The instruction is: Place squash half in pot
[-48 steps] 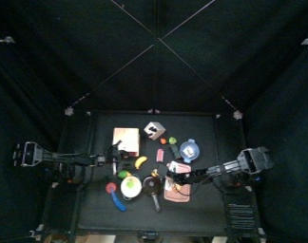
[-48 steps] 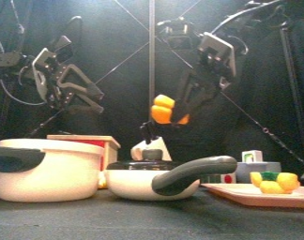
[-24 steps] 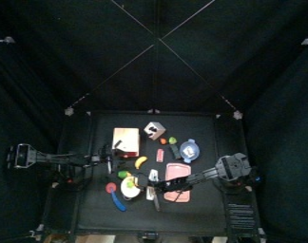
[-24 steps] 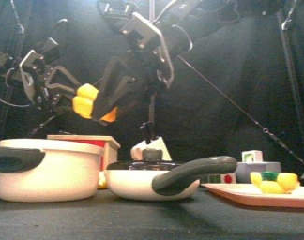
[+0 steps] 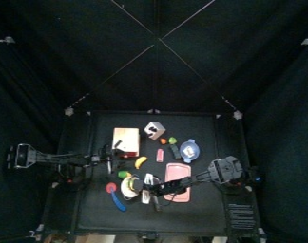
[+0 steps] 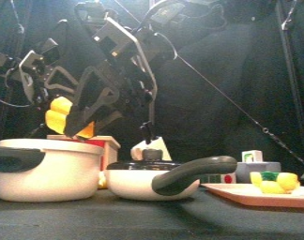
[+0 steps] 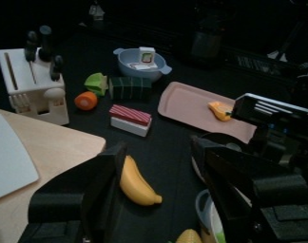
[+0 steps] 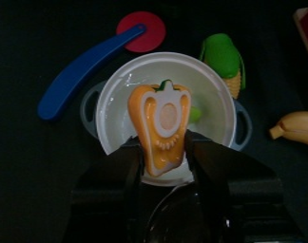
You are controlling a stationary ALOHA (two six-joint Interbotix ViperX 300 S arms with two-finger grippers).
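Right tool (image 8: 161,171) grips the squash half (image 8: 161,121), cut face toward the wrist camera, directly over the pot (image 8: 119,90). Front view: squash half (image 6: 63,115) hangs just above the rim of the pot (image 6: 48,169), which stands on the surface. Left tool: wide open. Risk: release off-centre and the half strikes the rim and tips out.

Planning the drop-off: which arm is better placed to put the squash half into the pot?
Right. Its tool already grips the squash half and hangs directly above the pot. The left tool holds nothing and hangs off to the pot's side, left of the banana.
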